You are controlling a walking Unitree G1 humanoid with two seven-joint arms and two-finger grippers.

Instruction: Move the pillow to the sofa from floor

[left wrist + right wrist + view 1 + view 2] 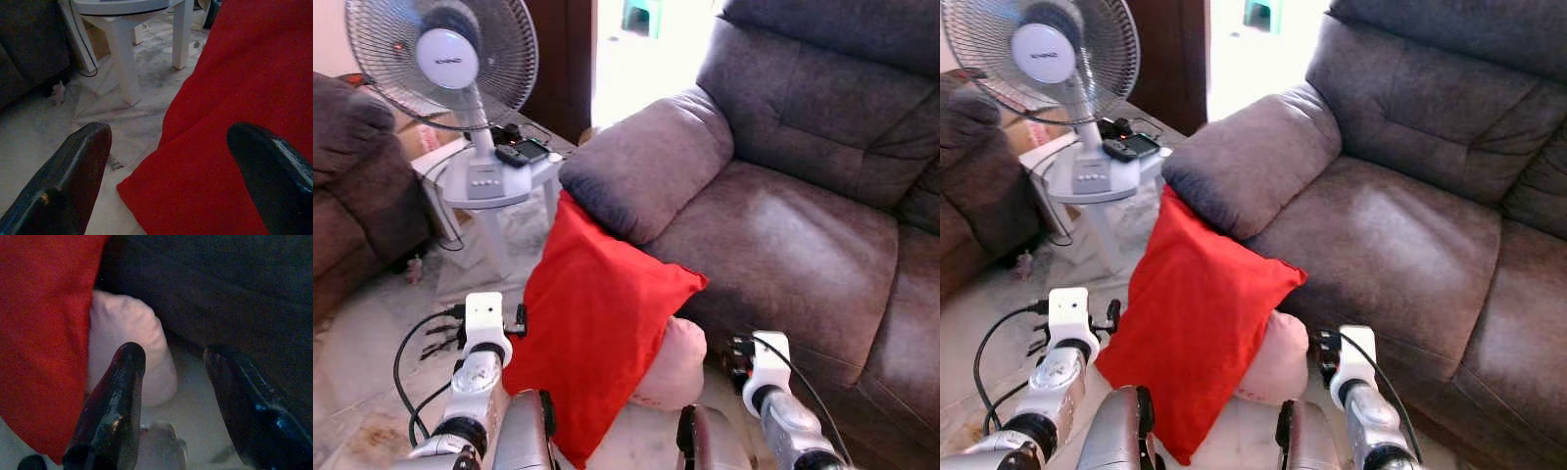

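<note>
A red pillow (pixel 597 333) stands on edge on the floor and leans against the armrest (pixel 651 162) of the grey-brown sofa (pixel 773 245). A pink pillow (pixel 674 367) lies behind its lower corner, at the sofa's base. My left gripper (pixel 489 323) is low at the red pillow's left edge and open; in the left wrist view its fingers (pixel 73 166) straddle the pillow's lower edge (pixel 234 98) without closing on it. My right gripper (pixel 759 360) is open on the far side, between the pink pillow (pixel 132 342) and the sofa front (pixel 234 298).
A white side table (pixel 524 181) with a standing fan (pixel 445 54) and a phone (pixel 524 152) stands left of the pillow. Black cables (pixel 411 352) trail on the marble floor. Another dark sofa (pixel 352 186) is at far left. A bright doorway (pixel 636 59) lies behind.
</note>
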